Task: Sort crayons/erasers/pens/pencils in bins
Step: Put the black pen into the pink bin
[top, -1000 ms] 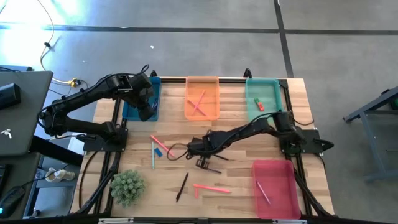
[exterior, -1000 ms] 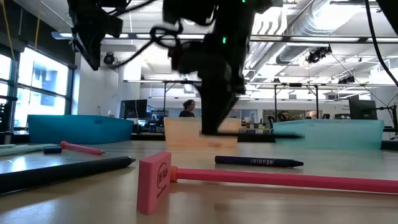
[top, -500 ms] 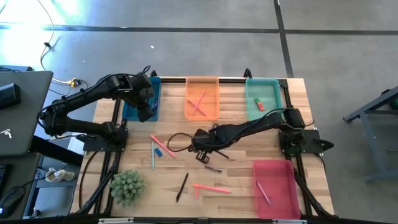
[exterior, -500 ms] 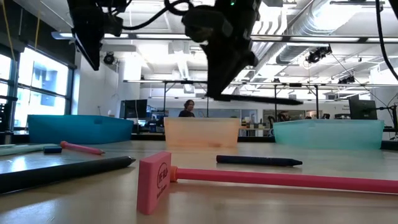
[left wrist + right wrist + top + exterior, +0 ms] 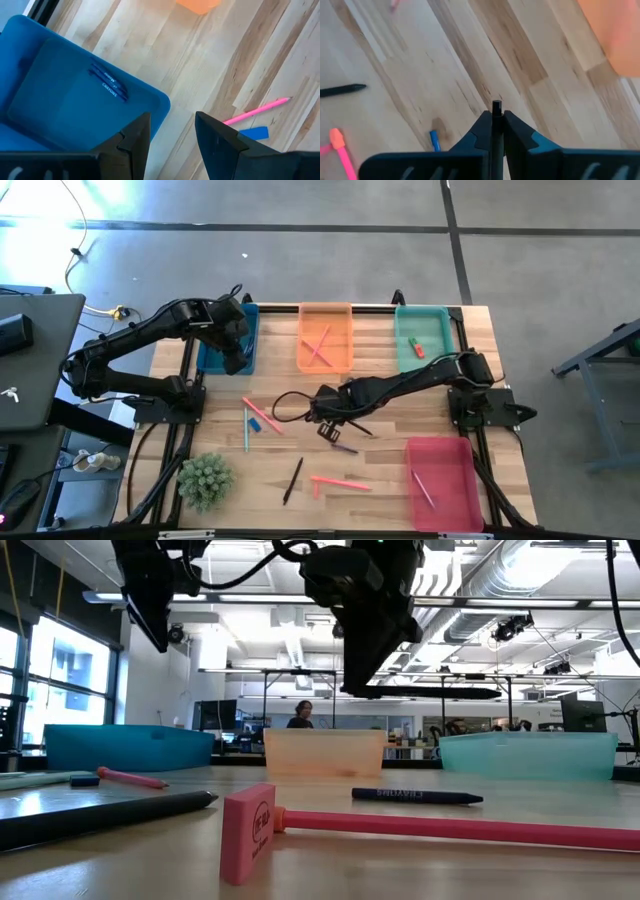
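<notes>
My right gripper [image 5: 330,423] hangs over the middle of the table, shut on a slim dark pen [image 5: 432,693]. Below it a dark crayon [image 5: 416,796] lies flat on the wood. My left gripper [image 5: 172,117] stands open above the near right corner of the dark blue bin [image 5: 226,340], with nothing between its fingers. Dark blue crayons [image 5: 108,83] lie in that bin. The orange bin [image 5: 325,350] holds pink and orange sticks, the teal bin [image 5: 425,348] small erasers, and the red-pink bin [image 5: 443,483] a pink stick. My right gripper pinches the pen between its two fingers near one end [image 5: 496,106]. The fingers come from above, slanting down, and lie across the pen. The pen sticks out level to one side [image 5: 470,693], lifted clear of the table.
Loose on the wood lie a pink pencil [image 5: 262,415], a blue eraser [image 5: 255,423], a teal stick [image 5: 246,430], a black pen [image 5: 292,480] and pink sticks [image 5: 340,482]. A small green plant [image 5: 205,480] stands at the near left. A pink eraser [image 5: 247,832] lies close to the low camera.
My right gripper has risen from the table with the dark pen, which has come up clear of the wood and stays level. The dark crayon has stayed on the table below it.
</notes>
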`<state>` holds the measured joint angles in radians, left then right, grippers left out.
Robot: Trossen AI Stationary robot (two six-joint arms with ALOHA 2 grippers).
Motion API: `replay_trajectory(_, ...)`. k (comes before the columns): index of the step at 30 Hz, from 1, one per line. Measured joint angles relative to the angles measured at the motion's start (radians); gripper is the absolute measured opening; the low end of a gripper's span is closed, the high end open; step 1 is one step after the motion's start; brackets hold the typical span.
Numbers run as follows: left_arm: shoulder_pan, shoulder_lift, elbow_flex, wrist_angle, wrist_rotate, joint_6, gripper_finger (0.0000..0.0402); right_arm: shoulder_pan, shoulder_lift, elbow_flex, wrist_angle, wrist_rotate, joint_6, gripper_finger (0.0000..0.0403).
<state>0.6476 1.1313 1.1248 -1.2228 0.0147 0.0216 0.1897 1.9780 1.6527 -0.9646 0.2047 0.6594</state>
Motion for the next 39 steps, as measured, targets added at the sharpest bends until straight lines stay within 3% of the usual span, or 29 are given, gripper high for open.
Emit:
replay_trajectory(9, 0.000, 0.000, 0.000, 0.000, 0.000, -0.002, 0.0145, 0.045, -0.022, 0.000, -0.080, 0.013, 0.048, 0.0011)
replay_trajectory(24, 0.000, 0.001, 0.000, 0.000, 0.000, -0.037, 0.0145, 0.093, -0.138, -0.011, -0.396, 0.183, 0.128, 0.0011)
replay_trajectory(32, 0.000, 0.001, 0.000, 0.001, 0.000, -0.049, 0.0145, 0.149, -0.396, -0.336, -0.241, 0.104, 0.357, 0.0011)
replay_trajectory(39, 0.000, 0.001, 0.000, 0.001, 0.000, -0.097, 0.0145, 0.276, -0.602, -0.504, -0.198, 0.125, 0.610, 0.0011)
